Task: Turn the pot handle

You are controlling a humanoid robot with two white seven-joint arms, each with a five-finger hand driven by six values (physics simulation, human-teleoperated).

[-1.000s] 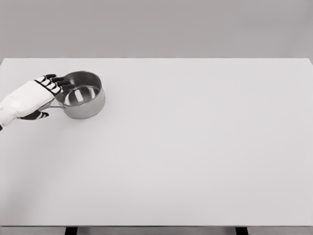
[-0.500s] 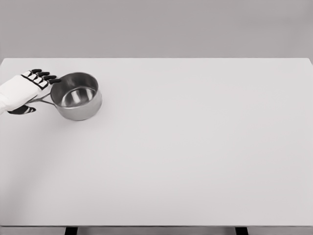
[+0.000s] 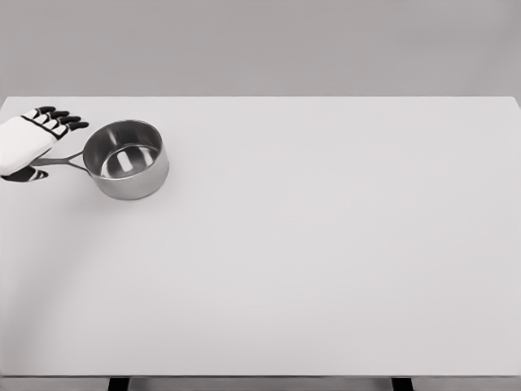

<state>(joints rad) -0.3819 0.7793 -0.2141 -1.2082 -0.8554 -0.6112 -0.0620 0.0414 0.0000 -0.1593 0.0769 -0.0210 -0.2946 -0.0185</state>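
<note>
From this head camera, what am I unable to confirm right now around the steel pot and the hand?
- Head view: the outer end of the thin metal handle of the shiny steel saucepan is covered by the white left hand, so contact cannot be told.
- The left forearm is cut off by the picture's left edge.
- The right arm is out of view.
- The pot's far outer wall is hidden by its rim.
</note>
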